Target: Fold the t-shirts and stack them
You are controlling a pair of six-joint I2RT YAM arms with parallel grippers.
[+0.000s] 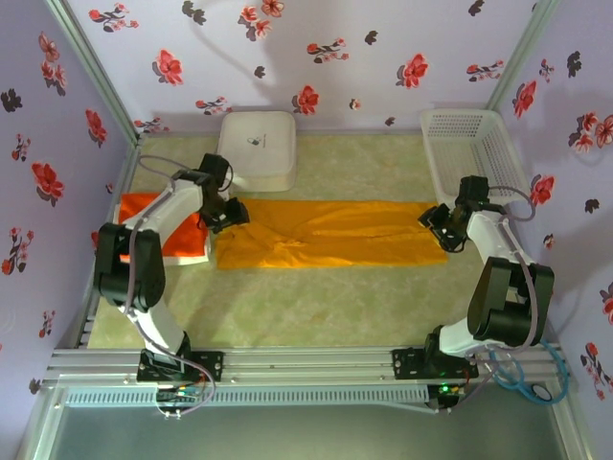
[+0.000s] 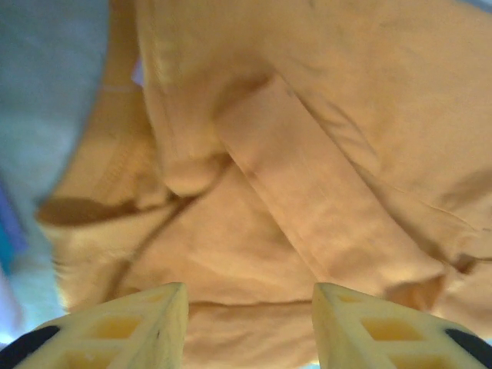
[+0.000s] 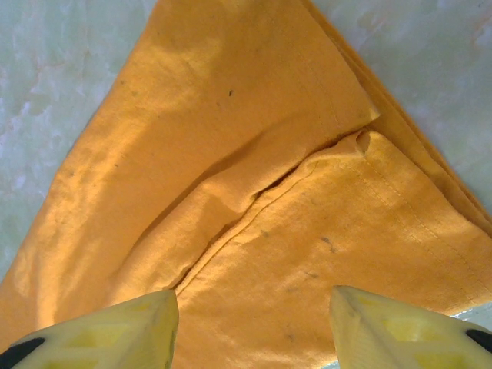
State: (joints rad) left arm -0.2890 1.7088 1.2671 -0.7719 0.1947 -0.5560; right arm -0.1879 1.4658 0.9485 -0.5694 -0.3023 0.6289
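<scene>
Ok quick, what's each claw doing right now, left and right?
Left claw: open over the mustard t-shirt, not pinching it.
Right claw: open over the same shirt's other end, holding nothing.

The left arm (image 1: 175, 207) is covering part of the bright red-orange cloth t-shirt (image 1: 141, 205); the mustard yellow-orange cloth t-shirt (image 2: 292, 192) (blurred here) is running past the right edge.

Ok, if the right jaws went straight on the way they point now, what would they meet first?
The mustard t-shirt: in the right wrist view its folded end lies directly ahead of the open jaws, though how far is unclear.
</scene>
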